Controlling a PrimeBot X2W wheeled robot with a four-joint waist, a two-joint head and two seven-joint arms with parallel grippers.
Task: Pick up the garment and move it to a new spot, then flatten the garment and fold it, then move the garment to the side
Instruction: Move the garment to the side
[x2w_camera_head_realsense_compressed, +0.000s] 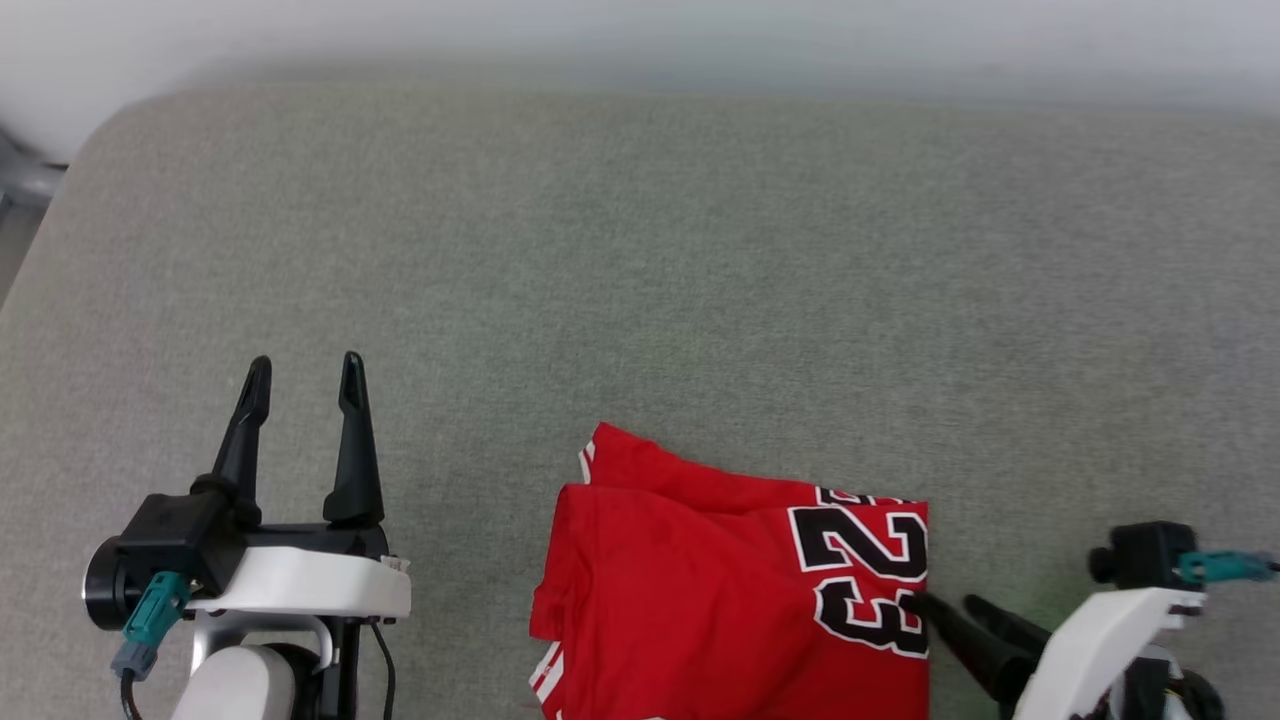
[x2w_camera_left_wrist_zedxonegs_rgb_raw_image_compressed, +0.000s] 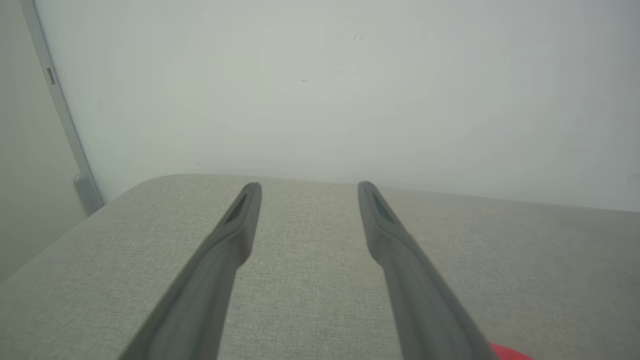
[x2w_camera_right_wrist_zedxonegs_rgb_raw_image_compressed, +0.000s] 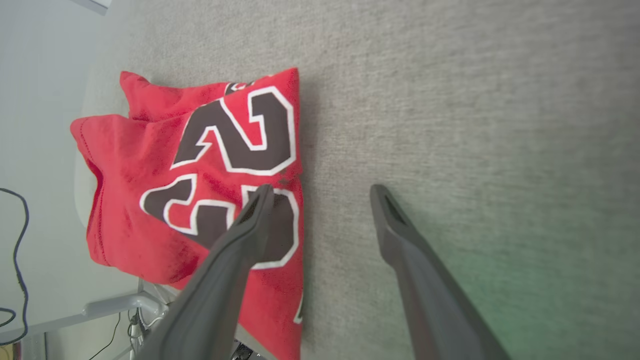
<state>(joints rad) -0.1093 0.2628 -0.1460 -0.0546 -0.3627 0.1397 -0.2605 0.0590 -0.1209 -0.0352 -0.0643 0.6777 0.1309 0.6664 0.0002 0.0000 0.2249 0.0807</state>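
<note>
The garment (x2w_camera_head_realsense_compressed: 700, 590) is a bright red shirt, folded into a compact block with a black, white-outlined "23" on its right part. It lies at the front middle of the grey fabric surface (x2w_camera_head_realsense_compressed: 640, 280). My right gripper (x2w_camera_head_realsense_compressed: 945, 603) is open at the garment's right edge, fingers pointing left. In the right wrist view my right gripper (x2w_camera_right_wrist_zedxonegs_rgb_raw_image_compressed: 321, 192) straddles that edge: one finger is over the number on the garment (x2w_camera_right_wrist_zedxonegs_rgb_raw_image_compressed: 150, 150), the other over bare surface. My left gripper (x2w_camera_head_realsense_compressed: 304, 385) stands open well left of the garment with nothing between its fingers. In the left wrist view my left gripper (x2w_camera_left_wrist_zedxonegs_rgb_raw_image_compressed: 308, 187) hangs over bare fabric, with a sliver of the garment (x2w_camera_left_wrist_zedxonegs_rgb_raw_image_compressed: 505, 353) at the bottom.
A pale wall (x2w_camera_head_realsense_compressed: 640, 40) runs behind the surface, whose far left corner (x2w_camera_head_realsense_compressed: 110, 120) is rounded. A grey post (x2w_camera_left_wrist_zedxonegs_rgb_raw_image_compressed: 60, 110) stands against the wall on the left. A white frame and cables (x2w_camera_right_wrist_zedxonegs_rgb_raw_image_compressed: 15, 280) show past the surface's near edge.
</note>
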